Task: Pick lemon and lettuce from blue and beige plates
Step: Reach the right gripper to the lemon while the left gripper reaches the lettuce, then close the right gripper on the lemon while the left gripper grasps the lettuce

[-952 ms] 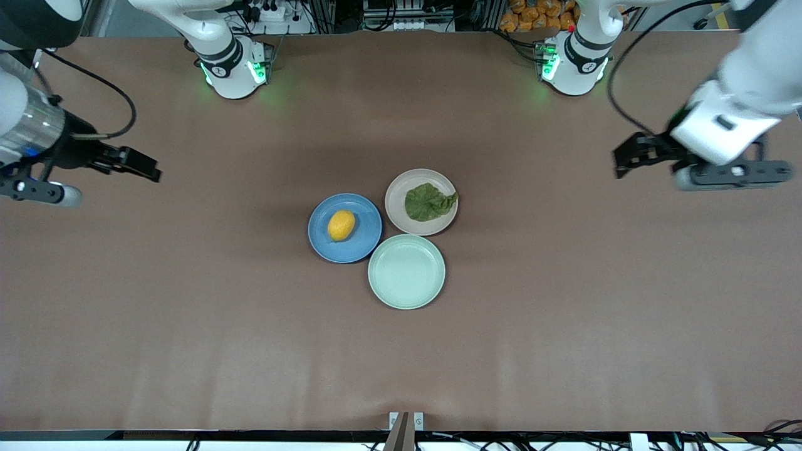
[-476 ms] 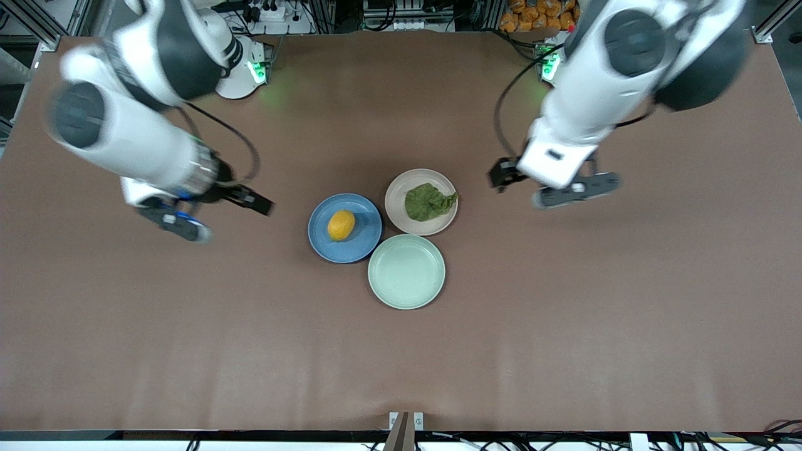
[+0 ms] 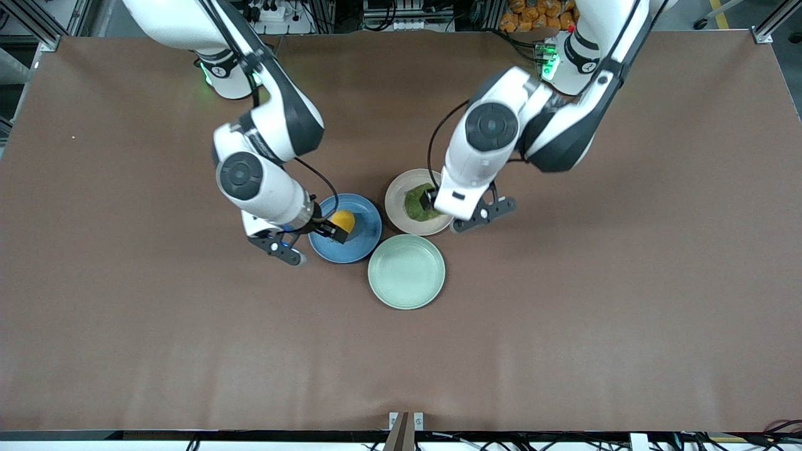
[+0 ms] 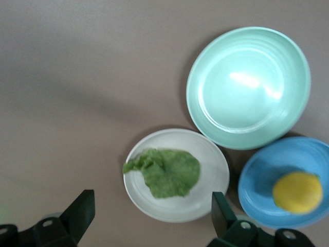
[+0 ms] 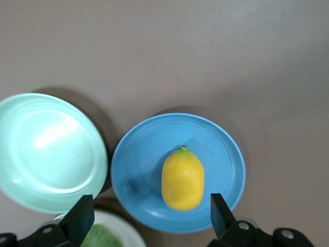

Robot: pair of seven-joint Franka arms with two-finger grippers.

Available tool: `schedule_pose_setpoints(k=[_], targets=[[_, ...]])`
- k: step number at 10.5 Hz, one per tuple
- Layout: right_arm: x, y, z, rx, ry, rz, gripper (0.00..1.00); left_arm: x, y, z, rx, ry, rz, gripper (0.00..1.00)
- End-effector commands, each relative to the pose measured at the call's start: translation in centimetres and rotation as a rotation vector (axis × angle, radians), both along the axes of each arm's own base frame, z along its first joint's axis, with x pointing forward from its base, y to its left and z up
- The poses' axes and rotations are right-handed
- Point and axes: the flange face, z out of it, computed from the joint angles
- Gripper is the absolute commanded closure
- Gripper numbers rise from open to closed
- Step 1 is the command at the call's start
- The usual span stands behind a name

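The lemon [image 3: 344, 219] lies on the blue plate [image 3: 364, 243]. The lettuce [image 3: 413, 204] lies on the beige plate [image 3: 395, 194]. My right gripper [image 3: 331, 230] hangs open over the blue plate, beside the lemon. In the right wrist view the gripper [image 5: 151, 201] is open, with the lemon [image 5: 182, 177] on the blue plate [image 5: 134, 164] between and ahead of the fingers. My left gripper [image 3: 430, 200] hangs open over the beige plate. In the left wrist view the gripper [image 4: 152, 203] is open, with the lettuce [image 4: 165, 172] on the beige plate [image 4: 215, 170].
An empty mint-green plate [image 3: 406, 271] touches both plates and lies nearer to the front camera; it also shows in the left wrist view [image 4: 249, 85] and the right wrist view [image 5: 49, 152]. Brown table [image 3: 564, 313] spreads all around the three plates.
Both arms have swung in from the table's ends to the plates. The right gripper now hangs over the blue plate, the left over the beige plate. Lemon and lettuce have not moved.
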Motion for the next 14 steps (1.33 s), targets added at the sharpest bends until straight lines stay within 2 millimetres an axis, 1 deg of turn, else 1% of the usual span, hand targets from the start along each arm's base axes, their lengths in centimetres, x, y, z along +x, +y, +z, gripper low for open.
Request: schedule_pose_setpoints(k=[1, 2, 4, 6, 8, 9, 10, 11, 13, 14], targets=[[-0.7, 0.1, -3.4, -0.003, 0.018, -0.023, 0.00, 1.2, 0.5, -1.9, -0.003, 0.025, -0.022, 0.00], [-0.9, 0.2, -5.0, -0.013, 0.036, -0.018, 0.00, 1.1, 0.2, -3.3, 0.001, 0.044, -0.021, 0.00], [-1.8, 1.4, -7.0, -0.026, 0.056, 0.004, 0.00, 0.5, -1.3, -6.2, -0.003, 0.058, -0.020, 0.02], [-2.1, 1.4, -9.4, -0.041, 0.084, 0.003, 0.00, 0.3, -1.9, -8.4, 0.006, 0.068, -0.026, 0.02], [-2.5, 1.6, -10.8, -0.040, 0.110, -0.003, 0.00, -1.8, -4.9, -10.8, 0.001, 0.048, -0.017, 0.02], [-2.8, 2.0, -11.2, -0.044, 0.117, 0.005, 0.00, -2.1, -5.5, -12.1, 0.007, 0.038, 0.013, 0.01], [-2.6, 1.8, -11.1, -0.042, 0.116, 0.002, 0.13, -3.5, -6.7, -13.7, 0.017, 0.034, 0.008, 0.00], [-2.4, 1.6, -11.0, -0.031, 0.117, -0.002, 0.42, -4.7, -7.1, -15.6, 0.031, 0.021, 0.009, 0.00], [-2.3, 1.6, -10.9, -0.025, 0.121, 0.015, 0.86, -7.1, -6.6, -18.7, 0.101, 0.012, -0.032, 0.00], [-1.6, 1.0, -9.9, -0.018, 0.117, 0.015, 0.98, -8.1, -6.0, -20.0, 0.144, 0.007, -0.059, 0.00]])
